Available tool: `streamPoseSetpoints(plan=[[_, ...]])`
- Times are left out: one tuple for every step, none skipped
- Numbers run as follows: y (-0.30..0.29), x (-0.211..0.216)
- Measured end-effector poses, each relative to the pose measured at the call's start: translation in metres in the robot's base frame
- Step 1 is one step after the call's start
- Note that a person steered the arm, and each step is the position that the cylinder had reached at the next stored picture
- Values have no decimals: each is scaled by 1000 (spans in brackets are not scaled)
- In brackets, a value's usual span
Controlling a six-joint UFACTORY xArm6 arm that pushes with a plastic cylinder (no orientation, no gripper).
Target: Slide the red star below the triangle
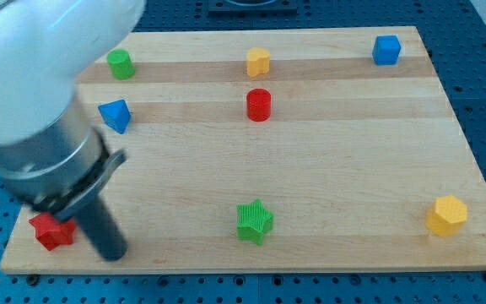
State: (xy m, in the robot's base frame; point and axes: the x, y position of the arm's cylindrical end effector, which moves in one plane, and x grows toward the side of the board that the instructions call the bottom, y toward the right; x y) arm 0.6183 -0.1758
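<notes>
The red star (51,230) lies near the board's bottom-left corner, partly hidden by the arm. The blue triangle (116,115) sits above it, at the view's left. My tip (111,253) is at the bottom left, just to the right of the red star and close to it; whether it touches the star I cannot tell. The large white and grey arm body (32,93) covers the upper left of the view.
A green cylinder (121,64) is at the top left, a yellow block (258,61) top centre, a red cylinder (259,105) below it, a blue cube (386,50) top right. A green star (254,221) is bottom centre, a yellow hexagon (446,215) bottom right.
</notes>
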Motion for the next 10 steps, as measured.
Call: streamPoseSetpoints(plan=[[-10, 1], [-66, -1], [-105, -1], [-122, -1], [-101, -16], [-31, -26], [41, -52], [108, -89], [110, -96], [55, -62]])
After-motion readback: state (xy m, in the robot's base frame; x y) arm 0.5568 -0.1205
